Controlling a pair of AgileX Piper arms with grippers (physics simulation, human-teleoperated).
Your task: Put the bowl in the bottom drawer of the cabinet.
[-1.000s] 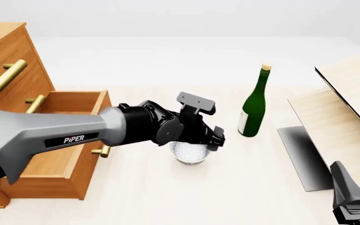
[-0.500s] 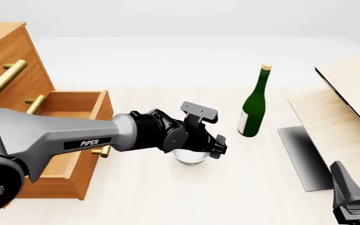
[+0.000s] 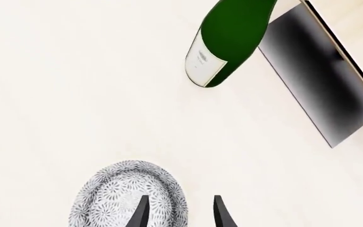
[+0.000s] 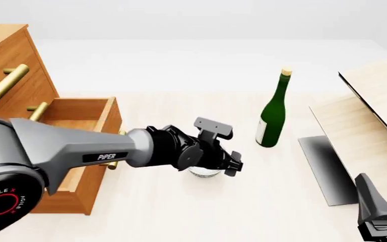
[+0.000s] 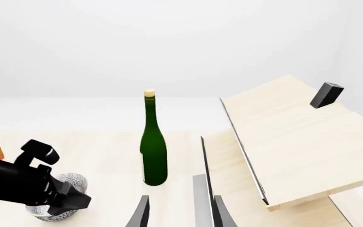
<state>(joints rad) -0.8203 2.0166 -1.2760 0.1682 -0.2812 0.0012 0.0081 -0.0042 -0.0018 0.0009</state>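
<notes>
Pale cream tabletop (image 4: 180, 212) stretches under a blank white backdrop, and on its left side stands the tall orange-brown wooden cabinet (image 4: 8, 60) with gold bar handles. Its deep bottom drawer (image 4: 79, 151) is pulled out toward the right, open at the top.

My left gripper (image 4: 223, 164) reaches in from the left and sits low over the small round white-grey speckled bowl (image 4: 205, 172), which rests on the table just right of the open drawer. In my left wrist view one dark fingertip (image 3: 140, 215) lies over the bowl's (image 3: 121, 198) inside and the other stands outside its rim, so my fingers straddle the wall with a gap between them; whether either pad already touches the bowl I cannot tell.

Beyond the bowl, farther and to the right, a green glass wine bottle (image 4: 272, 118) with a white label and pale cork stands upright, well apart from the bowl. At the right side lie pale wood panels (image 4: 368, 121) with dark edges, tilted, casting a dark shadow on the table.

My right gripper (image 5: 178, 215) waits near the right corner, fingers parted and grasping nothing, looking toward the bottle (image 5: 153, 151) and the panels (image 5: 289, 142).
</notes>
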